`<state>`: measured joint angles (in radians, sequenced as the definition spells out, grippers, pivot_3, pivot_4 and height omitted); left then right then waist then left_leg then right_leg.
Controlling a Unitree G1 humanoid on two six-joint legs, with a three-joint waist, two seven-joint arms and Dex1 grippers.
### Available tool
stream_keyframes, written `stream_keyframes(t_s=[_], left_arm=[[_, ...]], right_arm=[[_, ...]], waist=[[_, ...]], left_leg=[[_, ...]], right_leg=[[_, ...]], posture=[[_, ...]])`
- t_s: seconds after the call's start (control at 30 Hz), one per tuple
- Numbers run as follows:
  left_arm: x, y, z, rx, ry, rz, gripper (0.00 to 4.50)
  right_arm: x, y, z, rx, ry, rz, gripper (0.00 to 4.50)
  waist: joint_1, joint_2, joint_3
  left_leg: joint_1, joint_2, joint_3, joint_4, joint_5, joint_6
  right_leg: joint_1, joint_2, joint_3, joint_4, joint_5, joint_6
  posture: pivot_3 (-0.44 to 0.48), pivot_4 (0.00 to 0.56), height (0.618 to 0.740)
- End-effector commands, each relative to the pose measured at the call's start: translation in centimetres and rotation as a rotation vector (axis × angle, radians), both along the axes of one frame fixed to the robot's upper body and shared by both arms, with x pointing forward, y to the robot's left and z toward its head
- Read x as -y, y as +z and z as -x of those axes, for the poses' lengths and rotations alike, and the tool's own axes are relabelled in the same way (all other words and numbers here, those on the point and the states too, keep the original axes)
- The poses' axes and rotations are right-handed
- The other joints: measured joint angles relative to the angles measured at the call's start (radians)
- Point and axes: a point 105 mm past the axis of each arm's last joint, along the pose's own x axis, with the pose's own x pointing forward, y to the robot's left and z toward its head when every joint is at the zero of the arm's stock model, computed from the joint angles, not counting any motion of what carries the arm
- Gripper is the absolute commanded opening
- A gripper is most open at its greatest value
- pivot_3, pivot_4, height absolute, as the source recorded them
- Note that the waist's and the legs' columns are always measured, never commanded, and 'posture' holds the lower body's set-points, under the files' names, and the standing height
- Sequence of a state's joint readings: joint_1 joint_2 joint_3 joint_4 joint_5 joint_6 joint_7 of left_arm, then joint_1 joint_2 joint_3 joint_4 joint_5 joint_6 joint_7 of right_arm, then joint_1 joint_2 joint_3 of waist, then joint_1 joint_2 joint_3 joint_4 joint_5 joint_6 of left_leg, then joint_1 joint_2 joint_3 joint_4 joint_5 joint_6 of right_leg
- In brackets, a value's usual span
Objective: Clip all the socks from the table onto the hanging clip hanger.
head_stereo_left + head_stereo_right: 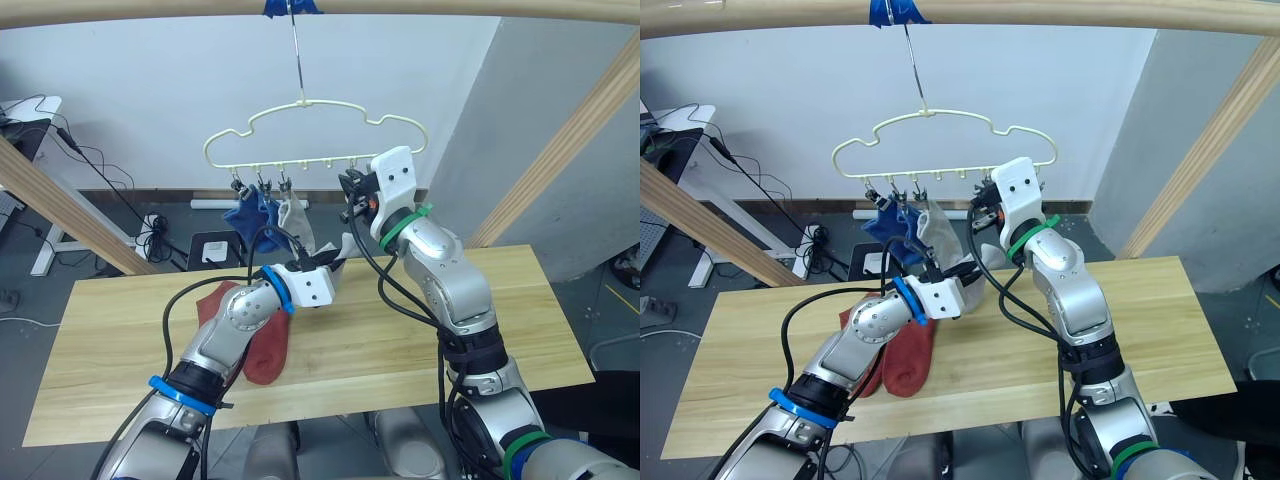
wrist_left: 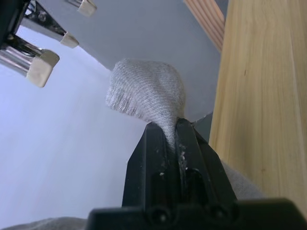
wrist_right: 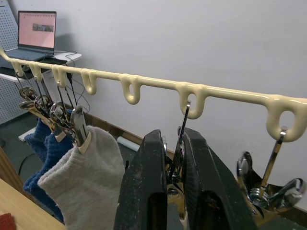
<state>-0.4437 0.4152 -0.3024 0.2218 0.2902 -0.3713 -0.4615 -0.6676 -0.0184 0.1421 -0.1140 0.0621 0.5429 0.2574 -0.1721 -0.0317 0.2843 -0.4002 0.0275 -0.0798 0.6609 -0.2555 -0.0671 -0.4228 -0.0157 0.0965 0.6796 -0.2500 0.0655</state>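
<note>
Both arms: silver-grey metallic shells, rounded joint housings, black cables looping loose alongside. Left arm: blue bands at wrist and near elbow; white boxy wrist block before left gripper (image 2: 165, 139). Right arm: green bands at wrist and near shoulder; white angular wrist housing with small screw holes, behind right gripper (image 3: 173, 158). Gripper fingers (image 3: 144, 182) black, matte, tapering, scuffed.

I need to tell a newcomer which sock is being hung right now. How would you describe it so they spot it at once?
Start at the pale-yellow wire clip hanger hanging from the wooden pole over the light wood table. Just below its row of clips, the left pincer pinches a light grey knit sock. Unlike the grey sock already clipped beside the blue ones, it hangs from no clip.
</note>
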Motion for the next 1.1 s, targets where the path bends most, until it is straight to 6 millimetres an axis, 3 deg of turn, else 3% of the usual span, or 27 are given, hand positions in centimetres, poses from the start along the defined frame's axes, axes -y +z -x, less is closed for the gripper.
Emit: stream_keyframes(t_s=[0.03, 0.67, 1.1], left_arm=[[0.6, 1.7, -0.4, 0.075, -0.016, 0.019, 0.00], [0.7, 3.4, -2.2, 0.081, -0.001, 0.043, 0.00], [0.0, 4.3, -2.2, 0.132, 0.021, 0.078, 0.00]], right_arm=[[-0.5, 1.5, 0.9, 0.052, 0.032, -0.026, 0.11], [-0.7, 0.9, 1.3, 0.025, 0.054, -0.011, 0.11], [-0.6, 0.8, 1.1, 0.033, 0.043, 0.009, 0.11]], waist=[[0.000, 0.000, 0.000], [-0.001, 0.000, 0.000], [-0.001, 0.000, 0.000]], left_leg=[[0.000, 0.000, 0.000, 0.000, 0.000, 0.000], [0.000, 0.000, 0.000, 0.000, 0.000, 0.000], [0.000, 0.000, 0.000, 0.000, 0.000, 0.000]], right_leg=[[0.000, 0.000, 0.000, 0.000, 0.000, 0.000], [0.000, 0.000, 0.000, 0.000, 0.000, 0.000], [0.000, 0.000, 0.000, 0.000, 0.000, 0.000]], posture=[[-0.207, 0.230, 0.740], [-0.210, 0.233, 0.740], [-0.206, 0.229, 0.740]])
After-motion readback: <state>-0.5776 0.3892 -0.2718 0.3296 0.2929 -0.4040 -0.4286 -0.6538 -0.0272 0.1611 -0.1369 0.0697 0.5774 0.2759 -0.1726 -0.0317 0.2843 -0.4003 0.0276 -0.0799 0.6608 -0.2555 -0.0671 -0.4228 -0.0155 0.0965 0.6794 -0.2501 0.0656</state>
